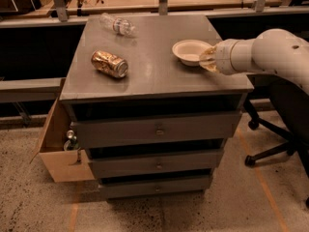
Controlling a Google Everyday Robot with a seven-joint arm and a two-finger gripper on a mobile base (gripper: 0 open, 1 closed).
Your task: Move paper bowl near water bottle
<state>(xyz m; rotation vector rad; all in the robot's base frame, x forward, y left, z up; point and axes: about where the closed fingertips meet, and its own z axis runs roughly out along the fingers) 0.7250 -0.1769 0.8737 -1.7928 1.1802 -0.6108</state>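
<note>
Where gripper (208, 60) reaches, paper bowl (189, 51) rim touches it.

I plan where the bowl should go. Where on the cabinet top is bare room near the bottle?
The cabinet top is bare right of the water bottle along the back edge, and in the middle between the can and the paper bowl. It is crowded at the right edge, where the gripper is at the bowl's rim.
</note>
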